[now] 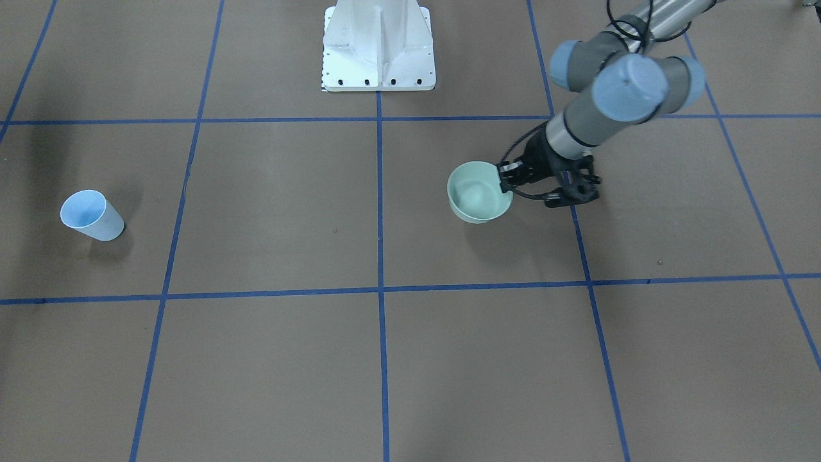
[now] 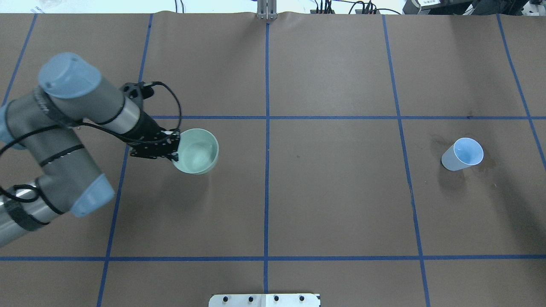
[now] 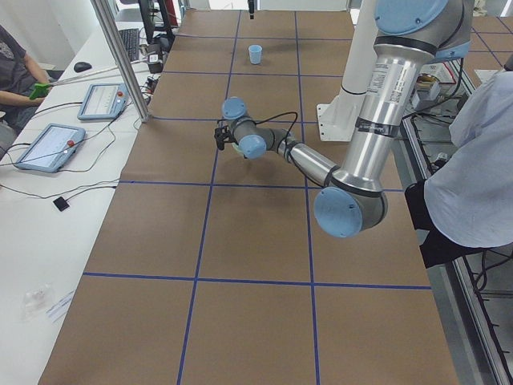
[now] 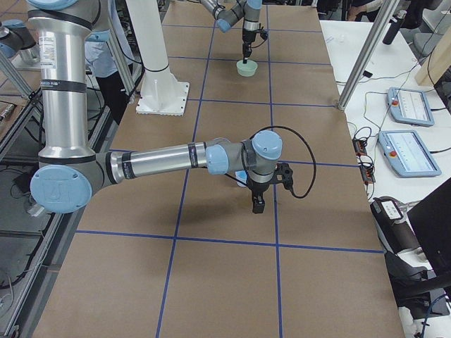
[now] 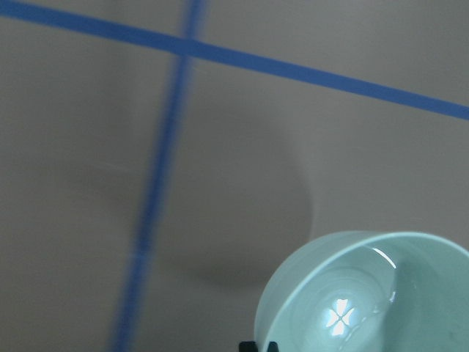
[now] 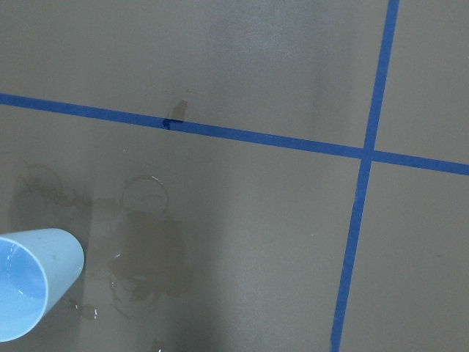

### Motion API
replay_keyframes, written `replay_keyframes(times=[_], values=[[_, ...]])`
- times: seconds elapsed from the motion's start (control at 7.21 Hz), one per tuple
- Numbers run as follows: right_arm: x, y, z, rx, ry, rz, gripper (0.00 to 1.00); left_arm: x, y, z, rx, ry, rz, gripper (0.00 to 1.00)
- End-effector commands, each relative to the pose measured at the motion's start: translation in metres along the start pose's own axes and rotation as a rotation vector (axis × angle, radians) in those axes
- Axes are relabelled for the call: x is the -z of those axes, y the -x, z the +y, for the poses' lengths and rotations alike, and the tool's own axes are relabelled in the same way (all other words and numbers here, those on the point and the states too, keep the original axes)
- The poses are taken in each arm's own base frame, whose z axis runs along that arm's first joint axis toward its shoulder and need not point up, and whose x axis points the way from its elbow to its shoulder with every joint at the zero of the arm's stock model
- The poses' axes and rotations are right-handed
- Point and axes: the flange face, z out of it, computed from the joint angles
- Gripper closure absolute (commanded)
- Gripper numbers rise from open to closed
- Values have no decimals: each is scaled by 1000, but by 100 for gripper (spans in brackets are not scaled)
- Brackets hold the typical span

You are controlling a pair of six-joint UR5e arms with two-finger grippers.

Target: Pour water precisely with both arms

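My left gripper (image 2: 175,147) is shut on the near rim of a pale green bowl (image 2: 197,151) and seems to hold it slightly above the table, with its shadow cast off to the side. It also shows in the front view (image 1: 507,181). The water (image 5: 338,315) shows as white glints in the bowl's bottom. A light blue cup (image 2: 463,153) stands alone at the table's right, also visible in the right wrist view (image 6: 29,282). My right gripper (image 4: 258,204) shows only in the exterior right and left views, pointing down near the cup. It is open.
Wet stains and rings (image 6: 146,271) mark the brown paper beside the cup. The white pedestal (image 1: 378,45) stands at the robot's edge. Blue tape lines grid the table. A person (image 3: 473,176) stands by the left arm's base, and tablets (image 4: 405,151) lie on a side table.
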Motion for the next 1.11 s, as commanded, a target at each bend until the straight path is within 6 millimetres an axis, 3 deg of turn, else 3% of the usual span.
replay_keyframes(times=[0.0,0.14,0.55,0.69,0.83,0.97], values=[[-3,-2,4,-4,5,-1,1,-44,-113,41,12,-28,-61,100],[-3,-3,4,-5,6,-1,1,-59,-136,43,21,-29,-70,100],[-5,-4,4,-4,9,1,1,-79,-144,55,6,-28,-88,100],[-5,-4,4,-5,8,0,1,-81,-140,53,-3,-31,-83,18],[-6,-5,5,-7,9,5,1,-83,-138,49,-3,-59,-82,0],[-6,-5,5,-12,10,2,1,-77,-139,47,-6,-64,-75,0]])
